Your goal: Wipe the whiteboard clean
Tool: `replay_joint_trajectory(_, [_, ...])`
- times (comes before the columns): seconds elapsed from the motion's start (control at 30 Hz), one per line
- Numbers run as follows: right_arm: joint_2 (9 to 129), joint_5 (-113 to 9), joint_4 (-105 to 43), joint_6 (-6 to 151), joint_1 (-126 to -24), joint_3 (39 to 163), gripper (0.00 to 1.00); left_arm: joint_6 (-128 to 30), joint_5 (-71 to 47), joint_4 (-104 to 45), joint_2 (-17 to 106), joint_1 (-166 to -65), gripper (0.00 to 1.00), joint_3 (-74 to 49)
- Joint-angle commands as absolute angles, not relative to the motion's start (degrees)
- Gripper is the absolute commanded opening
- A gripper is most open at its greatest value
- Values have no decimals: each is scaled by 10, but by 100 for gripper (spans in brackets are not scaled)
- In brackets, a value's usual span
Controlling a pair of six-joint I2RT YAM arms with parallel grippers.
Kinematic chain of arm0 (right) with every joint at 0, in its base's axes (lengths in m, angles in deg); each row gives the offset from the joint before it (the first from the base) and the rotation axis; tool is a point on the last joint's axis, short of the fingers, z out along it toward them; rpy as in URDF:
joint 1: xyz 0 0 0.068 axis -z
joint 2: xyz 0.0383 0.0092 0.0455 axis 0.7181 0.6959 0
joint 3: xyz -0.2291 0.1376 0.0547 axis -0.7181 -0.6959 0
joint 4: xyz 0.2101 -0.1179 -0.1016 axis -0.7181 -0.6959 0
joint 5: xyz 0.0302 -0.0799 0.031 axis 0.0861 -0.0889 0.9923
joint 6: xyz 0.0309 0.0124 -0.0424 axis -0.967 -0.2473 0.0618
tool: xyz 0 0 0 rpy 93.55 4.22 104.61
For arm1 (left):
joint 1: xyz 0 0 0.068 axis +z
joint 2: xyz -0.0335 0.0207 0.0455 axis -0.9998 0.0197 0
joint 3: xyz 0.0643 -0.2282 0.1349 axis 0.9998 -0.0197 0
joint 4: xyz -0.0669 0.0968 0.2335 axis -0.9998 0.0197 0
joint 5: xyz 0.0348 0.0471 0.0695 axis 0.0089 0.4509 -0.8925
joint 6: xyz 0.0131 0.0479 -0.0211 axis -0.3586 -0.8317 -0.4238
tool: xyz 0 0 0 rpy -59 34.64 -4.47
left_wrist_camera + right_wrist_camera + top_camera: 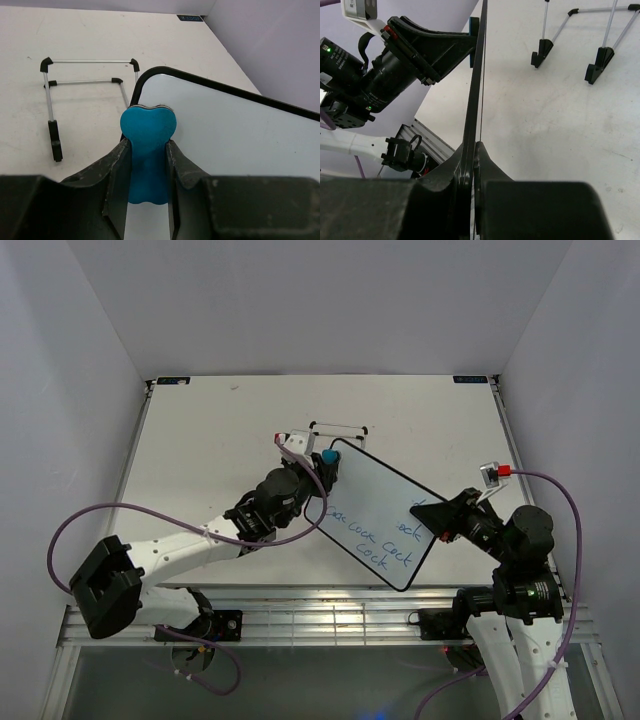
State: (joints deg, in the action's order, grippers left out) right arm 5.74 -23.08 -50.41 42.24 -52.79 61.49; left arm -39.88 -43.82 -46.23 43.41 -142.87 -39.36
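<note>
The small black-rimmed rectangular whiteboard (375,515), bearing blue handwriting, hangs tilted at the centre of the top view. The right end effector (437,519) pinches its right edge. The left end effector (322,460) grips a blue bone-shaped eraser (328,455) at the board's upper-left corner, over the white counter (200,440).

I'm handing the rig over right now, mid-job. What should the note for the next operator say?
Left gripper: shut on the blue eraser, which sits at the whiteboard's far corner.
Right gripper: shut on the whiteboard's right edge, holding it tilted up off the table.
Wire stand: on the table beyond the board.
Done: board and eraser both in hand.
Left: wipe off the blue writing on the board's near half.
</note>
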Motion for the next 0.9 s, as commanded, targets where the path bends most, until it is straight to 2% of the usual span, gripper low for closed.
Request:
replay_joint_trajectory(0.0, [35, -124, -380, 364, -550, 665, 8, -378, -372, -478, 415, -1438, 4, -464])
replay_joint_trajectory(0.17, [38, -153, -341, 339, -550, 643, 8, -372, -372, -552, 373, -1495, 4, -563])
replay_joint_trajectory(0.37, [47, -164, -311, 334, -550, 644, 8, -356, -443, -560, 390, -1610, 4, -587])
replay_joint_trajectory(0.57, [50, -153, -257, 294, -550, 626, 8, -348, -489, -560, 458, -1701, 4, -530])
replay_joint_trajectory(0.87, [31, -149, -285, 301, -550, 608, 8, -384, -485, -548, 492, -1705, 5, -415])
